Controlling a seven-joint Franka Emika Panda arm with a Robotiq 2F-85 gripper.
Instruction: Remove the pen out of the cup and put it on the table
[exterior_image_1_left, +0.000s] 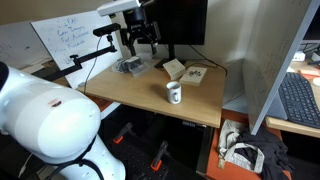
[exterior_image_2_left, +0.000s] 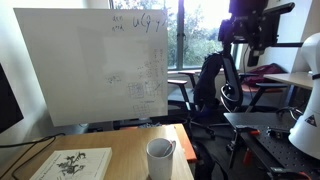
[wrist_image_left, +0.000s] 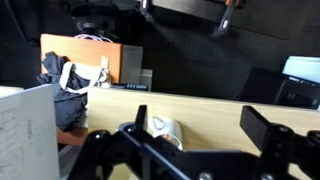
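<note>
The white mug (exterior_image_1_left: 174, 92) stands upright near the front middle of the light wood table (exterior_image_1_left: 120, 90). It also shows in an exterior view (exterior_image_2_left: 160, 158) and low in the wrist view (wrist_image_left: 165, 131). A small reddish bit, perhaps the pen (wrist_image_left: 166, 137), shows at the mug in the wrist view; in one exterior view I cannot make the pen out. My gripper (exterior_image_1_left: 141, 42) hangs open and empty, well above the back of the table and apart from the mug. Its fingers frame the mug in the wrist view (wrist_image_left: 200, 125). It sits at the top right in an exterior view (exterior_image_2_left: 247, 40).
A booklet (exterior_image_1_left: 195, 74), a small box (exterior_image_1_left: 172, 68) and a grey item (exterior_image_1_left: 130, 66) lie at the back of the table. A whiteboard (exterior_image_2_left: 90, 65) stands beside it. A light wood desk with a keyboard (exterior_image_1_left: 298, 100) and a bag (exterior_image_1_left: 245, 155) on an orange surface are beyond the table's edge.
</note>
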